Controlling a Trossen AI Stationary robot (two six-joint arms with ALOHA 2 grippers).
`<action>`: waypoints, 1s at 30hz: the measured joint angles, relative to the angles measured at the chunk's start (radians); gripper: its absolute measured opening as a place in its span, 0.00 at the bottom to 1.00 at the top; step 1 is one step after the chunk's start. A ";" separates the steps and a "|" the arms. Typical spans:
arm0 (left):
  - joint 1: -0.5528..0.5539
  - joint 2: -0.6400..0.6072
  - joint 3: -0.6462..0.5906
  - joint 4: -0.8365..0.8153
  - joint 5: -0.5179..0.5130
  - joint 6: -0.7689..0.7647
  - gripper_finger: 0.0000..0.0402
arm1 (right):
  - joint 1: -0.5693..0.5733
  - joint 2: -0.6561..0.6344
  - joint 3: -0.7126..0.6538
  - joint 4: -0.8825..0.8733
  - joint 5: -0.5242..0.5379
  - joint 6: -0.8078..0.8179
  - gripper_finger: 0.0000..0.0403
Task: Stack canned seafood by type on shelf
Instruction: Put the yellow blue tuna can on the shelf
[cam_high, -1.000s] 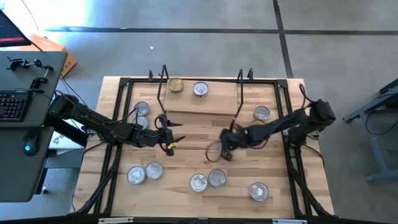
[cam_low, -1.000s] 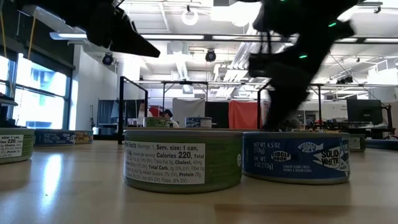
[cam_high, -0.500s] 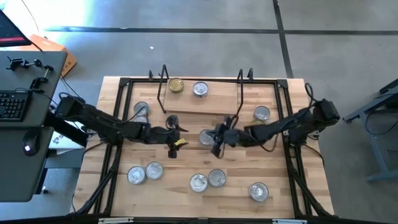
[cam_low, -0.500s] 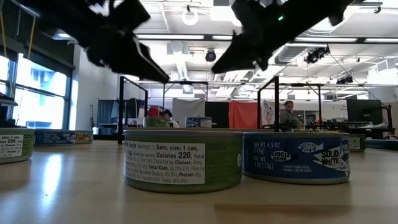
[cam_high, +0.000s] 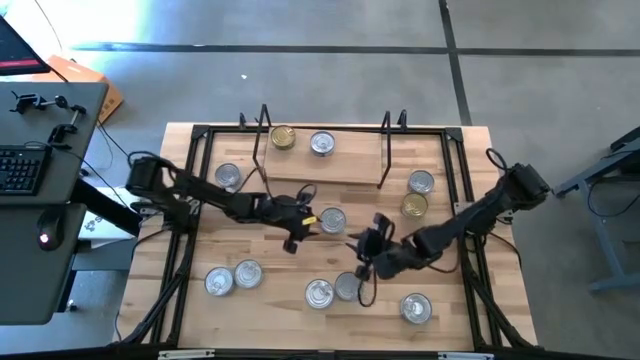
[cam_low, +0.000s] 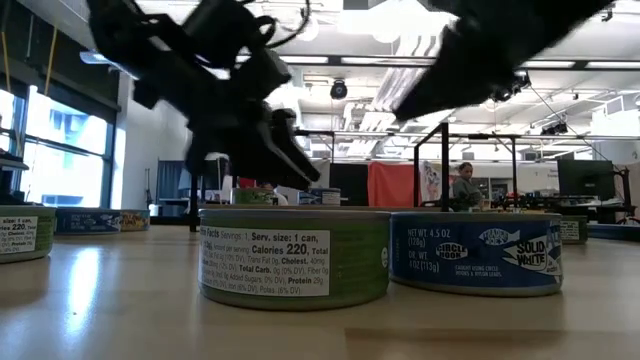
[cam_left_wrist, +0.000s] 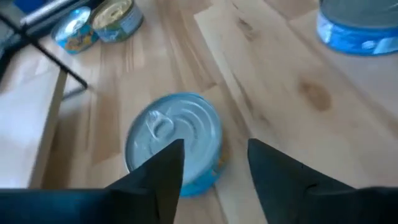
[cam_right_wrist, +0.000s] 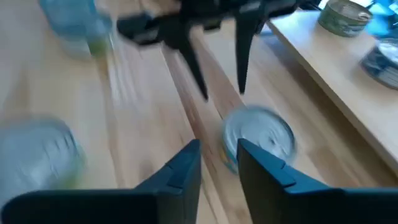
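Observation:
A silver-lidded tin with a blue wall stands on the tabletop between my two grippers. My left gripper is open just to its left; in the left wrist view the tin lies just ahead of the spread fingers, left gripper. My right gripper is open to the tin's right and nearer the near edge; its wrist view shows the tin beyond the right gripper. The shelf board at the far side carries a gold tin and a silver tin.
More tins stand about the table: one at the left, a silver and a gold one at the right, and several along the near edge. The shelf's black uprights stand far of both grippers.
My left gripper has moved toward the table's right, up to the silver tin. My right gripper, which stood over that spot a second ago and right beside the tin half a second ago, has drawn back toward the near edge. The tin now stands uncovered.

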 joint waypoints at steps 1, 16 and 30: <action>0.003 0.018 0.013 0.003 0.000 0.034 0.38 | 0.018 0.000 0.000 -0.045 0.017 0.015 0.26; 0.023 0.135 0.101 -0.026 0.059 0.159 0.24 | 0.092 0.003 0.000 -0.162 0.052 0.184 0.30; 0.057 0.108 0.100 -0.118 0.106 0.362 0.34 | 0.052 0.003 0.000 -0.174 0.049 0.160 0.30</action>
